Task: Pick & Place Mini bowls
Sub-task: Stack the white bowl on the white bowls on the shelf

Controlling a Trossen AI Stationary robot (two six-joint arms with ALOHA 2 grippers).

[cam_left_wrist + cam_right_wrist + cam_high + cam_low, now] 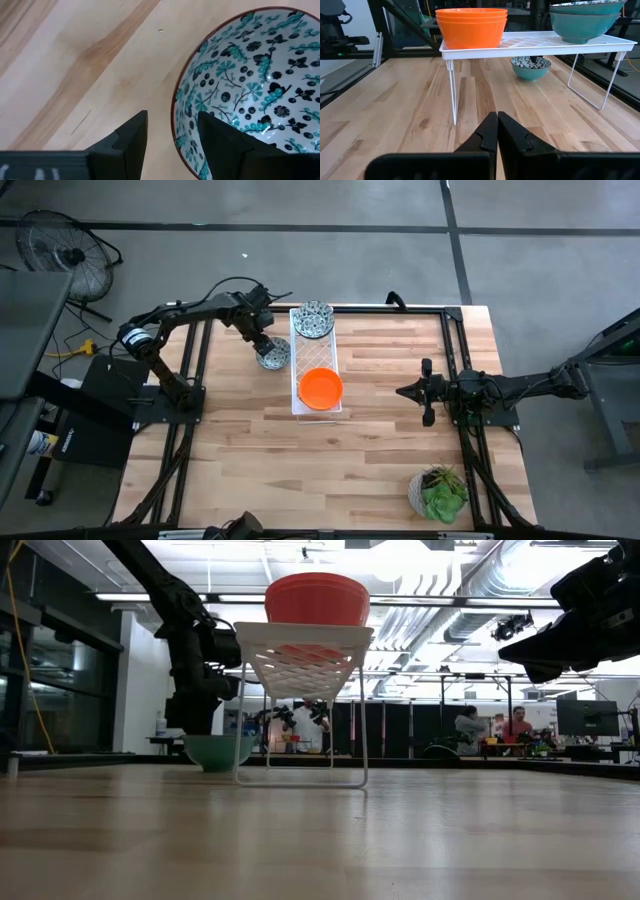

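Note:
A white lattice tray (315,352) stands on wire legs on the table. On its near end sits a stack of orange bowls (471,27). On its far end sits a stack of two patterned bowls (582,20). A third patterned bowl (273,358) rests by its base on the table, left of the tray. My left gripper (172,137) is open over this bowl's rim (176,107), with one finger inside the bowl and one outside. My right gripper (497,131) is shut and hovers right of the tray, pointing at it.
A pale pot with a green plant (438,492) stands near the table's near right corner. The tray's wire legs (452,90) stand between the two arms. Bare wood lies in front of the tray and across the near half of the table (300,470).

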